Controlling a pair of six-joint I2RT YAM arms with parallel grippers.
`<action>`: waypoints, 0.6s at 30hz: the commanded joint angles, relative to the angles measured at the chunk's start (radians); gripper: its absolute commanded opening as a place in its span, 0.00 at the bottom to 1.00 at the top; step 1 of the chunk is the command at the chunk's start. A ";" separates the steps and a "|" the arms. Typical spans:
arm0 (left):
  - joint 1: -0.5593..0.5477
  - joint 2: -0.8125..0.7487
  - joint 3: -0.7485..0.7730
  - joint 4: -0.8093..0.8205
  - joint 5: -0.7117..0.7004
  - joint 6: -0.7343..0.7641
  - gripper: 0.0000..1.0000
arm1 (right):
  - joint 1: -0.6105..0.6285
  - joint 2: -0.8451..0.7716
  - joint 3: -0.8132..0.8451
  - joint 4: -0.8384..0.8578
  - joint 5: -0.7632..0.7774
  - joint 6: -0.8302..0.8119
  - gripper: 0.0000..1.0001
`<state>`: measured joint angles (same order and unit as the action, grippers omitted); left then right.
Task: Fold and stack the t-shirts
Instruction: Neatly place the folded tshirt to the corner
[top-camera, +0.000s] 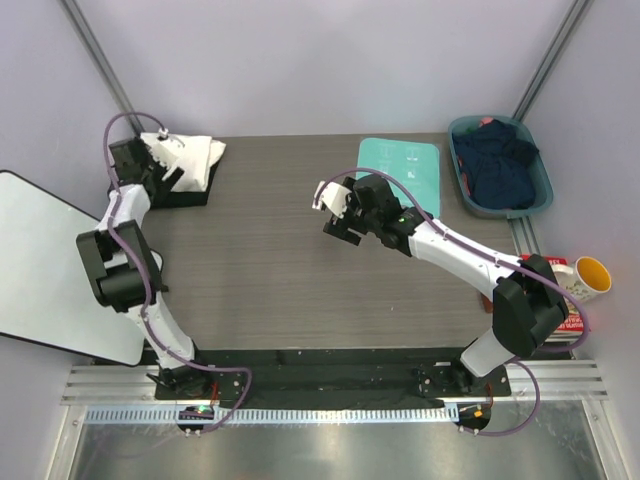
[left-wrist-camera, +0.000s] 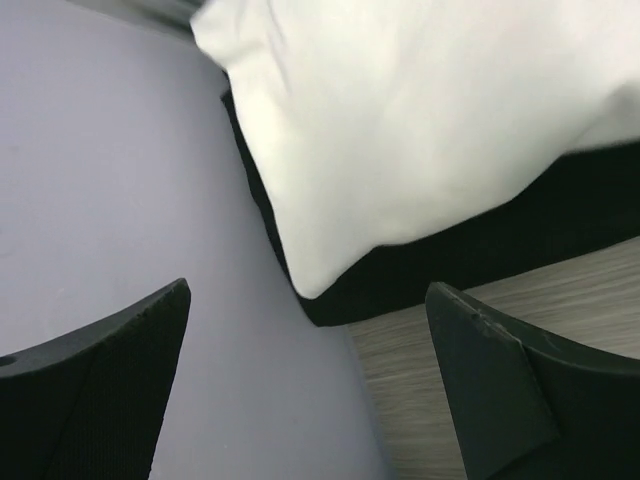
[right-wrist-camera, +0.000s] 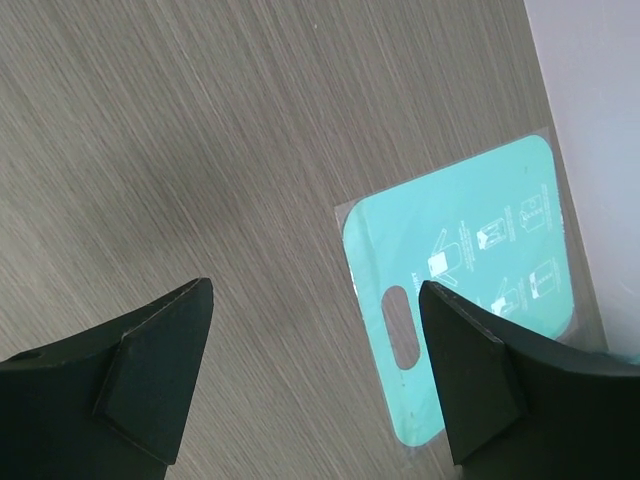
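Pictogram-printed teal board (right-wrist-camera: 420, 240), t-shirts (top-camera: 192, 160) well apart

Right gripper (right-wrist-camera: 315, 288) was spread wide over bare table (right-wrist-camera: 200, 120), with free passage ahead and to its left. Teal board (right-wrist-camera: 470, 280) lay flat ahead-right of it. Left gripper (left-wrist-camera: 308, 288) was hemmed in: wall (left-wrist-camera: 100, 150) close on its left, white t-shirt (left-wrist-camera: 420, 120) on black t-shirt (left-wrist-camera: 520, 240) directly ahead.
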<state>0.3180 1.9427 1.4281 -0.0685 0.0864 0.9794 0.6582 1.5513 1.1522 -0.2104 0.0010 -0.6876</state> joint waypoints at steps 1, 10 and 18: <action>-0.072 -0.197 -0.037 -0.099 0.154 -0.446 1.00 | -0.008 -0.046 0.015 0.070 0.082 0.000 0.99; -0.301 -0.369 -0.012 -0.315 -0.183 -0.858 1.00 | -0.120 -0.207 -0.116 0.134 0.207 0.328 1.00; -0.434 -0.580 -0.189 -0.303 -0.324 -0.975 1.00 | -0.126 -0.417 -0.301 0.246 0.499 0.514 1.00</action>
<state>-0.0715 1.4887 1.2720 -0.3630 -0.1070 0.1329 0.5282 1.2369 0.9131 -0.0708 0.3332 -0.3065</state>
